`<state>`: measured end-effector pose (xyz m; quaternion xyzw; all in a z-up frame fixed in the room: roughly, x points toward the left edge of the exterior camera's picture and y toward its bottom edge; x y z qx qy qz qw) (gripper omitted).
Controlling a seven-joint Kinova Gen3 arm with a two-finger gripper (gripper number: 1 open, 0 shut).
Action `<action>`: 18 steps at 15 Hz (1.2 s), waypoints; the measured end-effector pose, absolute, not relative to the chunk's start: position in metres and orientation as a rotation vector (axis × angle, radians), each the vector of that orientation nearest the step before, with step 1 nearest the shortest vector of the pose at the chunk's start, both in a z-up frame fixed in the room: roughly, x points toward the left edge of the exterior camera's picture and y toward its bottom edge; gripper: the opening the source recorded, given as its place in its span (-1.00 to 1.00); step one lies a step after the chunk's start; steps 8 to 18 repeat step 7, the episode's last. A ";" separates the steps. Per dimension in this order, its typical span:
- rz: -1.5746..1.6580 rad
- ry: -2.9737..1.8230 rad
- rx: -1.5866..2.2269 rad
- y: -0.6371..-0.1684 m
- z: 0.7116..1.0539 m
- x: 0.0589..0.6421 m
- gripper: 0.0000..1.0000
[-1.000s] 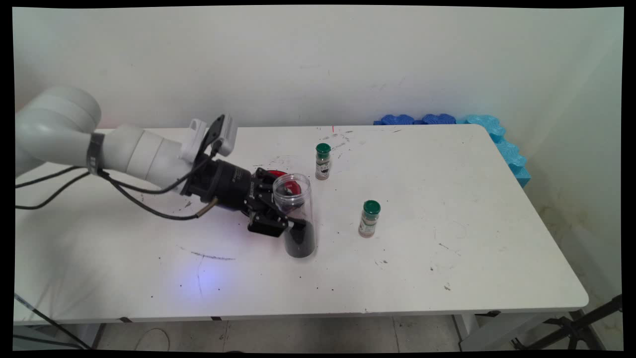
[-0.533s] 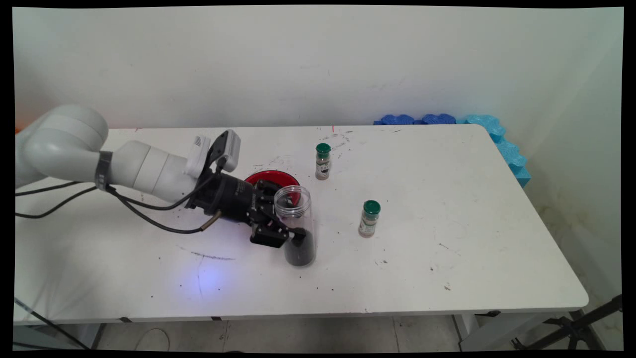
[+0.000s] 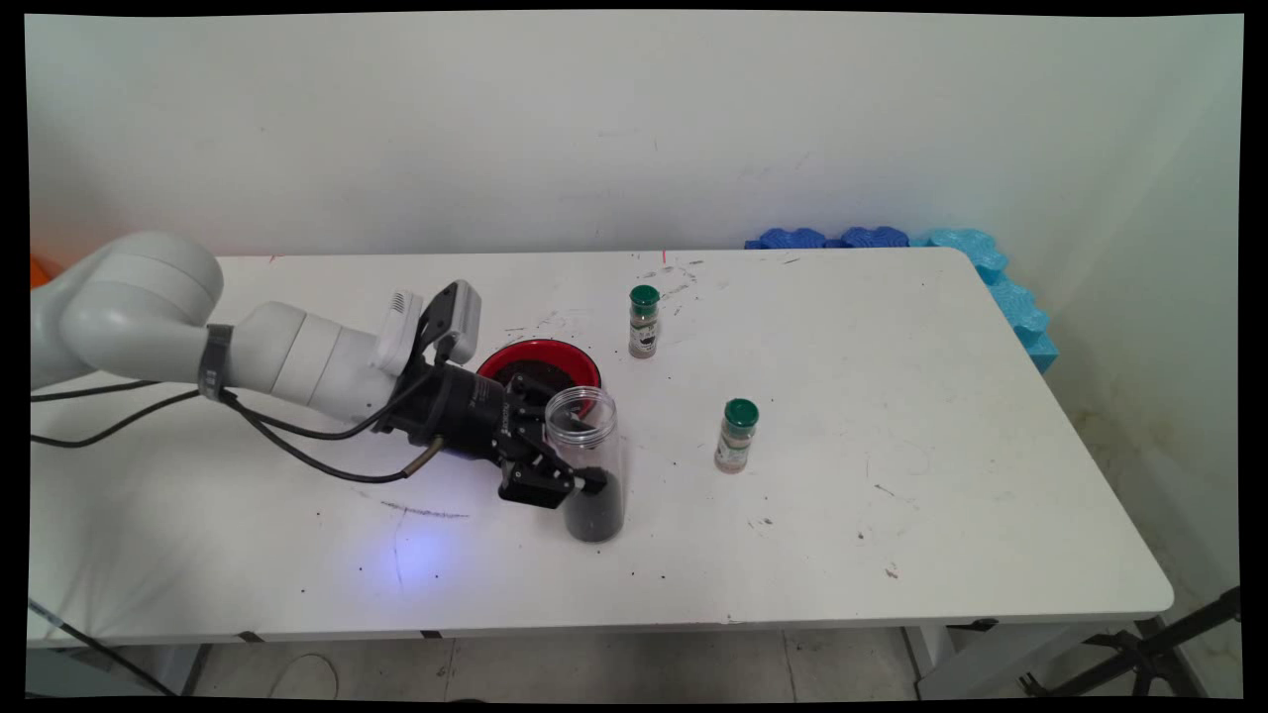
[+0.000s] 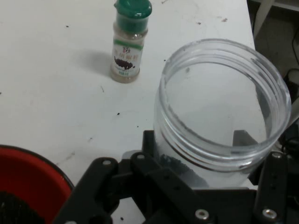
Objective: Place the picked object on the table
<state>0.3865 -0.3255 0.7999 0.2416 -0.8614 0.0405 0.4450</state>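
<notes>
The gripper [image 3: 580, 473] is clenched on a clear open jar [image 3: 591, 463] that stands upright near the middle of the table [image 3: 941, 416], a little toward its near edge — the jar's lower part is dark with black grains, its upper part clear. Just behind it, toward the far edge, sits a red bowl [image 3: 543, 358] holding some of the same dark stuff. Two green-capped spice bottles stand untouched and apart from the jar — one [image 3: 644, 322] nearer the far edge, the other [image 3: 736, 436] off toward the right edge.
</notes>
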 end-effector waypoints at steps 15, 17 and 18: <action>0.102 -2.136 0.603 -0.325 0.794 0.387 1.00; 0.102 -2.136 0.603 -0.325 0.794 0.387 1.00; 0.102 -2.136 0.603 -0.325 0.794 0.387 1.00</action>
